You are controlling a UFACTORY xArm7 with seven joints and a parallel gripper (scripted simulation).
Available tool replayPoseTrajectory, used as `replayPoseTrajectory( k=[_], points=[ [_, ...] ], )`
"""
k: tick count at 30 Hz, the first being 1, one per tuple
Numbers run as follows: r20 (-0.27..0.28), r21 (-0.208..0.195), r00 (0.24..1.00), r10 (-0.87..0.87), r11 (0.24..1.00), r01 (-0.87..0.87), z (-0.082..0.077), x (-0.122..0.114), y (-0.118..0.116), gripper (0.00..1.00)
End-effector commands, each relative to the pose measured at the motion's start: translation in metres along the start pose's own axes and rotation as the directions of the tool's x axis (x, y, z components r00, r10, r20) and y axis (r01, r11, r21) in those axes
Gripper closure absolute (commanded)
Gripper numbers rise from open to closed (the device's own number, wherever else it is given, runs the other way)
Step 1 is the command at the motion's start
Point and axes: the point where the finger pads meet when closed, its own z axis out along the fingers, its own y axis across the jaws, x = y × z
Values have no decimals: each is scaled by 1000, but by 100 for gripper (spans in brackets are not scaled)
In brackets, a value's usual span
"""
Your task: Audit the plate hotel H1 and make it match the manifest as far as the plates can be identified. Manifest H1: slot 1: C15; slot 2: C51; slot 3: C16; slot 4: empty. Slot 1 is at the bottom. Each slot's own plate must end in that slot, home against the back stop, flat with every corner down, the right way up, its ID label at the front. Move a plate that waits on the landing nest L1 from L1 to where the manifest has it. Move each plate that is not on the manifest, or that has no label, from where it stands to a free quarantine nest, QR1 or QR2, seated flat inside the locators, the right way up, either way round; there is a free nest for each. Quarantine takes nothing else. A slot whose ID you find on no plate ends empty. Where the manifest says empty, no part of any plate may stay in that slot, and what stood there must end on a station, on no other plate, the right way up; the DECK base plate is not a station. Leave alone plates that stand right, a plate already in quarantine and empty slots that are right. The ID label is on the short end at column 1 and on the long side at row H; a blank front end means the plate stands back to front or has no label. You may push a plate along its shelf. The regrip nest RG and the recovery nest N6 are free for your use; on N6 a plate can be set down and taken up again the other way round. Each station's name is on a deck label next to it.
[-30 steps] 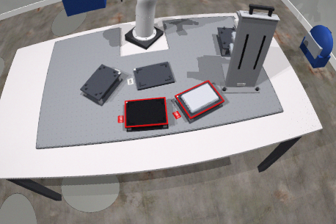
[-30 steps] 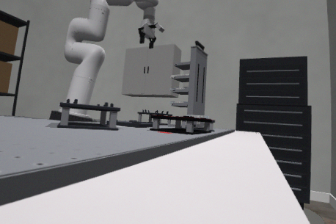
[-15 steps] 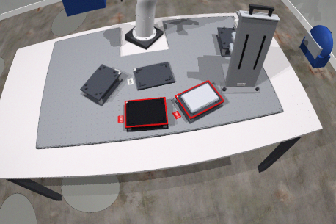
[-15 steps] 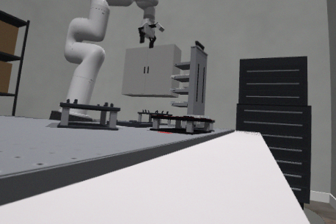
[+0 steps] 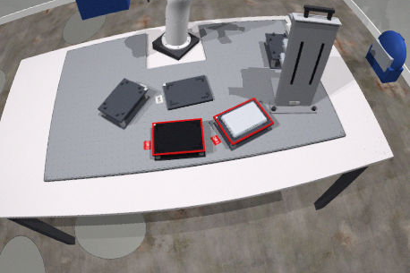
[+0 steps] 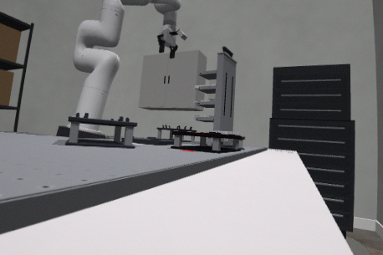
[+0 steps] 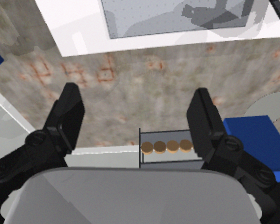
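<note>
Claw (image 6: 168,49) wide open, empty — high above deck, well apart from plate hotel (image 5: 305,59).

A laboratory automation cell is indicated. A white bench (image 5: 27,180) is covered by a grey perforated deck plate (image 5: 81,157), on which raised plate nests (image 5: 123,99) with small deck labels (image 5: 158,98) are arranged, two of them outlined in red (image 5: 177,136). A tall shelved plate hotel (image 5: 306,61) with a carrying handle is mounted at one side. Dark drawer cabinets (image 6: 311,105) and a storage rack (image 6: 26,55) are set against plain grey walls.
</note>
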Motion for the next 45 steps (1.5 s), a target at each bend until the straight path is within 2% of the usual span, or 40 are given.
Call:
replayPoseTrajectory(
  k=[1,45],
  points=[
    [1,5,1000,0,1000,0,5,0,0,0],
    [1,5,1000,0,1000,0,69,0,-1,0]
  ],
)
